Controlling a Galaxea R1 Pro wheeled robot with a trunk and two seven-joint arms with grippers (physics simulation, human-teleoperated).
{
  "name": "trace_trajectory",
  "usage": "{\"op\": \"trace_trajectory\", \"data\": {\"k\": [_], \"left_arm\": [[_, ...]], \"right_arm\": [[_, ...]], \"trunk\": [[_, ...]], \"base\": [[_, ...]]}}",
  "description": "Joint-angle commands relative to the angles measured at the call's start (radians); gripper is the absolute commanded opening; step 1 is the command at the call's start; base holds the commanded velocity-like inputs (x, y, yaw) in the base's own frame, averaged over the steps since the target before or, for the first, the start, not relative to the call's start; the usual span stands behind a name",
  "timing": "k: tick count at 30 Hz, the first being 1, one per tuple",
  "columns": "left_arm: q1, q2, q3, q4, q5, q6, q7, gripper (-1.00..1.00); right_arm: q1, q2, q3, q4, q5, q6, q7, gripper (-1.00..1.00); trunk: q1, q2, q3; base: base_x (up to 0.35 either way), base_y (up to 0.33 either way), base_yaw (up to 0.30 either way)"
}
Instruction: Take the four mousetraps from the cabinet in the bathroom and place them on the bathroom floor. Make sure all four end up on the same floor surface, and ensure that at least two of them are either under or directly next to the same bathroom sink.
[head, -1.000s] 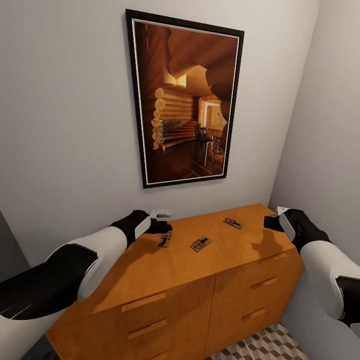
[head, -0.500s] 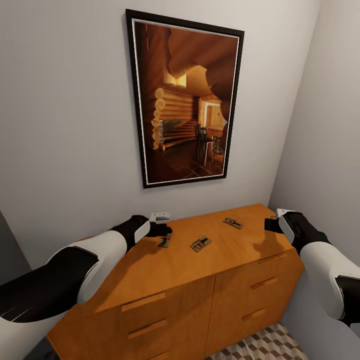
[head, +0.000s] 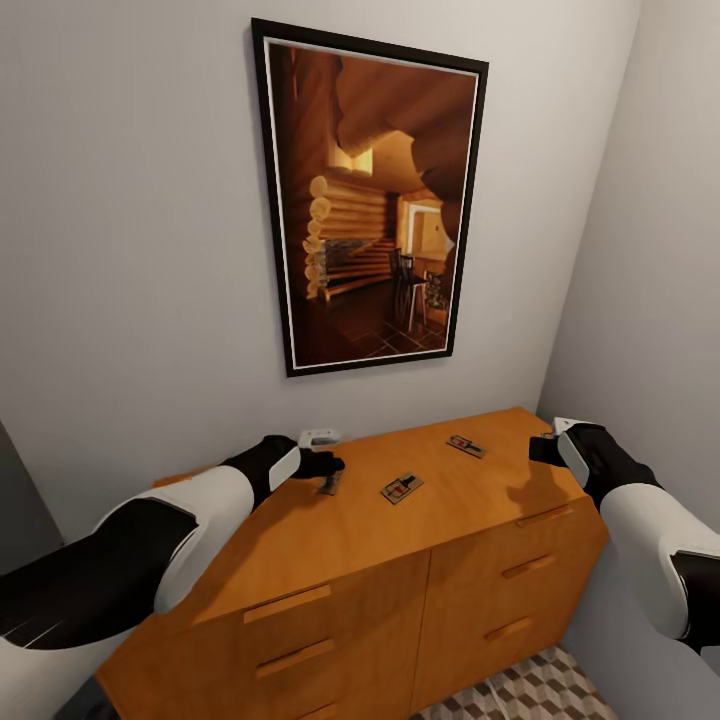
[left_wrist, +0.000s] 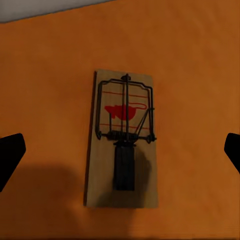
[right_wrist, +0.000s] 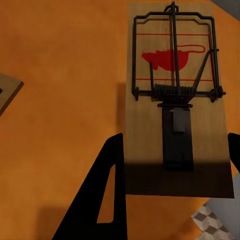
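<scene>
The cabinet (head: 400, 560) stands nearest, its top carrying the mousetraps. At its right end the right tool (head: 545, 447) holds one mousetrap (right_wrist: 177, 100), raised off the top, fingers flanking the board's near end. Toward its left, the left tool (head: 325, 465) is wide open and empty above another mousetrap (left_wrist: 122, 140). Two more (head: 401, 488) (head: 466, 446) lie between. Each looks light, stiff and thin; pinch the wooden long edges, clear of the wire.
</scene>
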Motion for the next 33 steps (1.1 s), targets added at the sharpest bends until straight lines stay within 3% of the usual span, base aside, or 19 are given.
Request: {"op": "trace_trajectory", "data": {"k": [1,12,33], "left_arm": [[0.008,0.000,-0.008,-0.001,0.007,0.000,-0.002,1.00],[0.054,0.000,-0.009,0.000,0.006,-0.010,0.081,1.00],[0.060,0.000,-0.011,-0.006,-0.001,-0.011,0.092,1.00]], "right_arm": [[0.000,0.000,-0.002,-0.002,-0.008,0.004,-0.005,-1.00],[0.000,0.000,-0.002,-0.002,-0.009,0.004,-0.005,-1.00],[0.000,0.000,-0.002,-0.002,-0.008,0.004,-0.005,-1.00]], "trunk": [[0.000,-0.001,-0.001],[0.000,-0.001,-0.001],[0.000,-0.001,-0.001]], "base": [[0.000,0.000,0.000],[0.000,0.000,0.000],[0.000,0.000,0.000]]}}
